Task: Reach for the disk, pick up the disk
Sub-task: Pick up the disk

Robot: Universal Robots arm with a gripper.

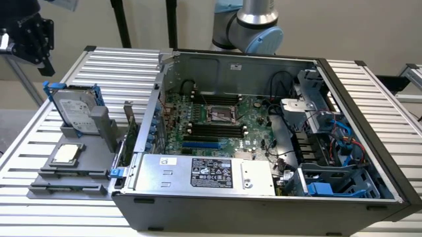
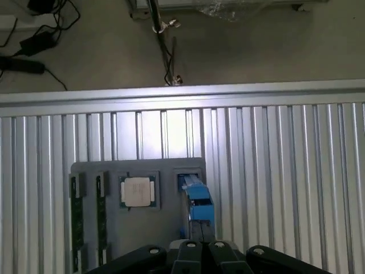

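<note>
The disk [image 1: 76,109] stands on edge in a slot of the grey holder [image 1: 71,178], silver with a white label and a blue frame. In the wrist view its blue top edge [image 2: 197,203] lies just ahead of my fingertips. My black gripper [image 1: 46,68] hangs high above the table at the exterior view's far left, above and close to the disk. Its fingers [image 2: 190,249] meet at the middle, shut on nothing.
A small square silver chip [image 1: 68,154] [image 2: 138,191] lies flat in the holder beside the disk. An open computer case [image 1: 359,123] stands to the exterior view's right, with a silver black-labelled box [image 1: 211,173] inside. The slatted metal table [image 2: 285,171] ends at a nearby edge.
</note>
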